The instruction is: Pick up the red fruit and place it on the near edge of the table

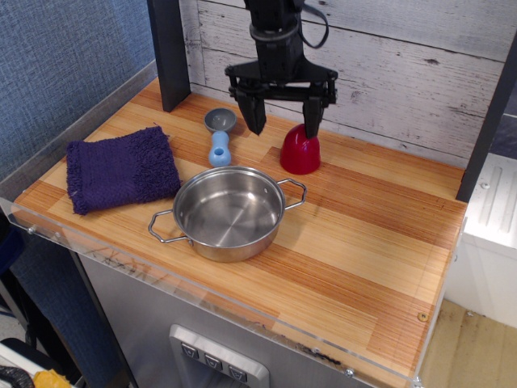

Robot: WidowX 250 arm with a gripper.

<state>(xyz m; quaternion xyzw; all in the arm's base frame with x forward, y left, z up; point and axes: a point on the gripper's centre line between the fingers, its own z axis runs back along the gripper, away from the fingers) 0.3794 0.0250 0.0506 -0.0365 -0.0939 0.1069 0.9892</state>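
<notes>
The red fruit [300,153], a glossy dark-red dome, stands upright at the back of the striped wooden table [355,242], just behind the steel pot's far handle. My gripper [284,127] hangs open above the table, its jaws spread wide. Its right finger [312,120] overlaps the fruit's top in this view, and its left finger [255,115] hangs over bare wood to the fruit's left. I cannot tell whether the finger touches the fruit. The gripper holds nothing.
A steel pot [229,212] sits mid-table in front of the fruit. A blue-grey scoop [220,135] lies left of the fruit. A purple towel [121,168] lies at the left. A dark post [170,52] stands at the back left; a plank wall [404,73] runs behind.
</notes>
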